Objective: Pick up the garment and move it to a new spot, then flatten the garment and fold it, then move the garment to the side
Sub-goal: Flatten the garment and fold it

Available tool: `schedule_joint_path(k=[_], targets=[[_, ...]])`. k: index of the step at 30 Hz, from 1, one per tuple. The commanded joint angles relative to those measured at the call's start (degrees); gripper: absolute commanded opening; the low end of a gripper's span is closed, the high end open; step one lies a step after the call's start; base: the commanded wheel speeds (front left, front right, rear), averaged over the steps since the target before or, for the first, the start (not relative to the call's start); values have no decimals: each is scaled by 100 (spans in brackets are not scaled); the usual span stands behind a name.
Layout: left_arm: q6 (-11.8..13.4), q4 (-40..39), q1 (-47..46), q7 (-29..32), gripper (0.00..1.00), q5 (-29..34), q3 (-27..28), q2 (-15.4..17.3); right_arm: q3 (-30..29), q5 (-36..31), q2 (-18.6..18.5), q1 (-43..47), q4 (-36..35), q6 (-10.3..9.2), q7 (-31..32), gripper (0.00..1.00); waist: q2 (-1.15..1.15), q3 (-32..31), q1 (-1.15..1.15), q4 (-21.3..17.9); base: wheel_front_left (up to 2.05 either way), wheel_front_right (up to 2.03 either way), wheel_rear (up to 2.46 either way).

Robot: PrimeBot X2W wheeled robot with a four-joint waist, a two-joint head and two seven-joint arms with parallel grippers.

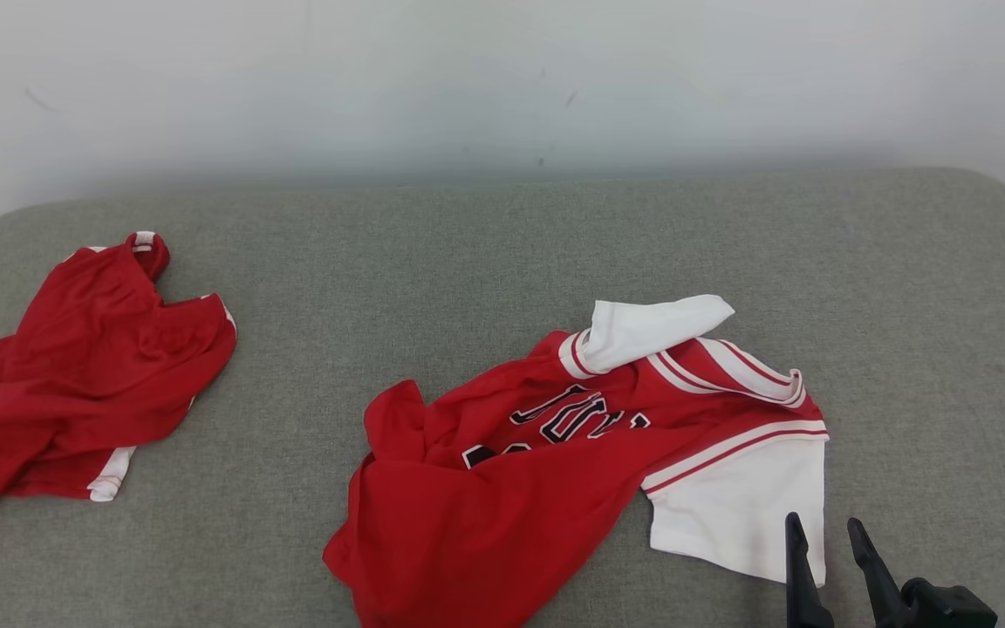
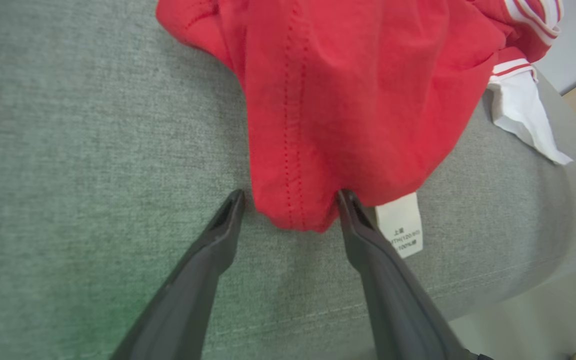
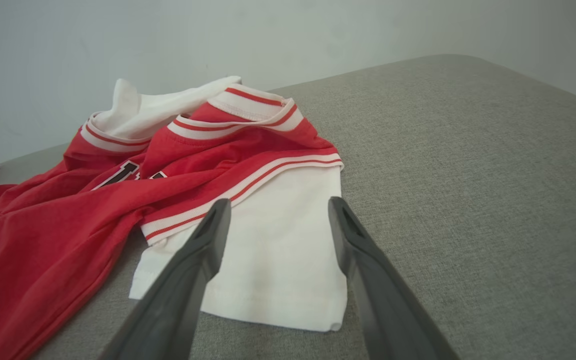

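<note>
right hand (image 1: 822, 520) spread over sleeve (image 1: 729, 497) | left hand (image 2: 290, 192) spread astride jersey hem (image 2: 298, 215) | cushion (image 1: 930, 366) rightward

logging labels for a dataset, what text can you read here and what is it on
"100%", and seemingly "(120/60)": white tag under the jersey hem; its other print is too small to read.
Black lettering on the jersey front: creased, partly hidden, unreadable.

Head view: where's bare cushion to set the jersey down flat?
Bare: back strip of cushion along the wall; right end beyond the white sleeve; narrower gap between jersey and second red garment. Crowded: front, from jersey to right gripper.
</note>
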Motion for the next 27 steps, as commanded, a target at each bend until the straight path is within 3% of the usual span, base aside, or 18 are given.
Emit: schedule_joint_path(k=[1,7,14,20,21,22,23,27], targets=[[-61,91,-45,-41,0,-54,-3,-1,-16,-25,1,-12,-25,5,-7,100,0,15,0,8,0,0,0],[-36,210,-182,-200,0,-4,284,-13,-53,-23,1,-38,-48,6,-7,100,0,34,0,73,0,0,0],[161,-257,77,-262,0,22,856,285,-81,26,1,11,-38,5,-7,100,0,-13,0,236,0,0,0],[204,-341,216,-34,0,-97,915,420,-32,55,1,-11,5,6,-7,100,0,-43,0,282,0,0,0],[194,-346,201,-36,12,-100,910,404,-27,56,0,-20,16,6,-7,100,0,-50,0,282,0,0,0],[209,-331,186,-48,84,-100,925,393,-22,60,0,-26,24,5,-7,100,0,-53,0,279,0,0,0],[195,-298,186,-65,100,-89,919,383,-25,62,-1,-35,30,6,-7,100,0,-55,0,273,0,0,0],[173,-324,211,-183,100,-19,1011,290,-88,80,-2,-26,21,6,-7,100,0,-82,0,283,0,0,0]])
